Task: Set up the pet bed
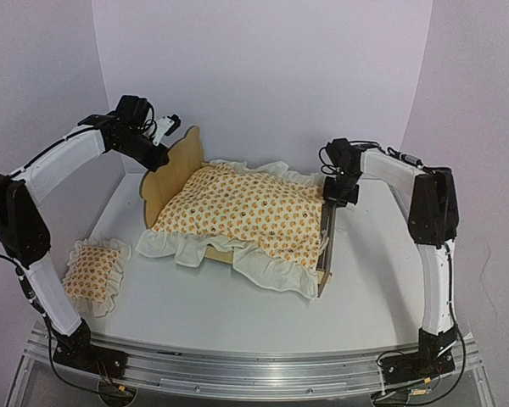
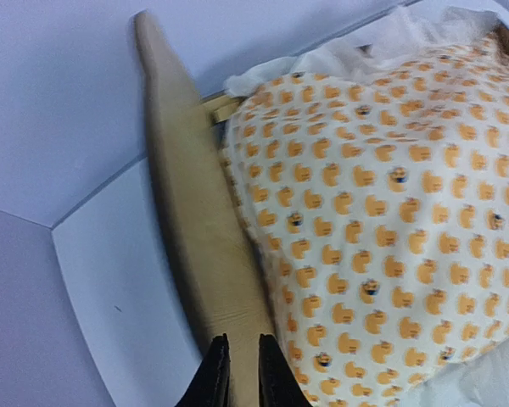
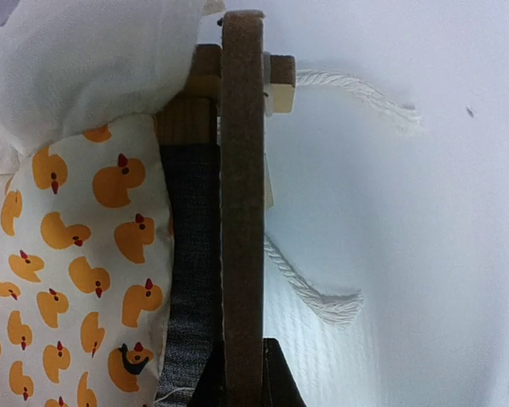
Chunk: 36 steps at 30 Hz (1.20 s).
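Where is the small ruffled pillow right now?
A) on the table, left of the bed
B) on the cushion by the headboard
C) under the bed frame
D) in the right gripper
A: the small ruffled pillow lies on the table, apart from the pet bed, off to its left.
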{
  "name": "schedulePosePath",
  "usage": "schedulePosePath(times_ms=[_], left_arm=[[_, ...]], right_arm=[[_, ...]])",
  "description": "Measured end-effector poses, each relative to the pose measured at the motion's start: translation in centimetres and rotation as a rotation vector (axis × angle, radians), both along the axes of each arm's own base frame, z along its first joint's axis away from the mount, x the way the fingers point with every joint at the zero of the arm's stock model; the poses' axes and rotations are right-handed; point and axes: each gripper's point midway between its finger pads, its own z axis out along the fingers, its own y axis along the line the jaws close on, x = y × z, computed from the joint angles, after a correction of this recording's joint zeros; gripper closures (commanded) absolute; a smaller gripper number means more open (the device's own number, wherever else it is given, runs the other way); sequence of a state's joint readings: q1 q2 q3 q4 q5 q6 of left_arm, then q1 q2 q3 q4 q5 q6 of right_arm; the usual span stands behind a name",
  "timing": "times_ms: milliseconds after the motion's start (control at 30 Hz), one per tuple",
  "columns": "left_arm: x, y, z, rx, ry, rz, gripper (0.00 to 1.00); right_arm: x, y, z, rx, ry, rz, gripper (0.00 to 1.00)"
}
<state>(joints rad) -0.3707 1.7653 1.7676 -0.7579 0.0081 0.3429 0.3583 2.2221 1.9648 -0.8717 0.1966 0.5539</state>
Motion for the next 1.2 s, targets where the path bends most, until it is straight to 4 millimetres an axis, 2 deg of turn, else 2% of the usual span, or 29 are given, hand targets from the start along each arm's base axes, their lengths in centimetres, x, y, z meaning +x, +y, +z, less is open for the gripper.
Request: schedulePosePath(times_ms=[100, 200, 333, 400, 433, 533, 600, 667, 733, 767, 800, 867, 933, 1033, 1100, 1200], left_arm=[[-4.2, -0.9, 0.7, -0.059, 0.042, -0.06, 0.8], [-6.7, -2.2, -0.1, -0.072, 0.089, -0.114, 0.71], [-7.4, -2.2, -0.9, -0.061, 0.136, -0.125, 0.64], [-7.2, -2.2, -0.1, -0.06, 0.136, -0.127, 0.61], [-6.9, -2.3, 0.9, -0.069, 0.117, -0.134, 0.59], [-6.6, -3.6, 4.0, -0.1, 0.054, -0.197, 0.5], [-7.4, -5.4, 5.5, -0.105, 0.015, -0.269, 0.43], [-9.1, -8.2, 5.9, -0.096, 0.0, -0.372, 0.39], [-11.2, -11.5, 5.0, -0.08, 0.008, -0.49, 0.42], [-11.8, -12.9, 4.3, -0.071, 0.018, -0.532, 0.44], [-12.1, -14.1, 3.4, -0.062, 0.025, -0.559, 0.44], [-10.6, -16.0, 1.0, -0.026, 0.019, -0.574, 0.44], [-8.2, -16.7, -1.9, 0.012, 0.027, -0.541, 0.44], [-4.3, -17.5, -6.9, 0.051, 0.048, -0.494, 0.46], [-3.2, -17.6, -10.4, 0.067, 0.089, -0.484, 0.47], [-3.5, -17.7, -14.8, 0.086, 0.162, -0.493, 0.47]], right_arm=[[2.3, 2.8, 0.1, 0.035, -0.037, 0.103, 0.93], [3.1, 4.9, 0.1, 0.057, -0.065, 0.164, 0.75], [3.5, 7.2, 0.8, 0.114, -0.107, 0.223, 0.55], [3.5, 7.7, 1.4, 0.11, -0.138, 0.251, 0.49], [3.2, 7.6, 1.9, 0.099, -0.148, 0.261, 0.48], [2.1, 6.9, 4.8, 0.054, -0.196, 0.275, 0.44], [1.1, 6.1, 8.3, 0.038, -0.253, 0.275, 0.37], [-0.2, 5.5, 12.3, 0.042, -0.321, 0.273, 0.29], [-2.1, 5.1, 15.8, 0.064, -0.38, 0.271, 0.28], [-3.1, 5.4, 17.0, 0.077, -0.397, 0.279, 0.28], [-3.8, 6.0, 17.8, 0.091, -0.408, 0.295, 0.28], [-4.9, 8.5, 18.5, 0.13, -0.419, 0.349, 0.29], [-5.6, 11.6, 17.2, 0.177, -0.388, 0.394, 0.29], [-6.9, 14.7, 12.7, 0.211, -0.284, 0.422, 0.29], [-8.4, 14.7, 9.3, 0.2, -0.198, 0.425, 0.29], [-10.6, 13.9, 5.5, 0.177, -0.081, 0.431, 0.29]])
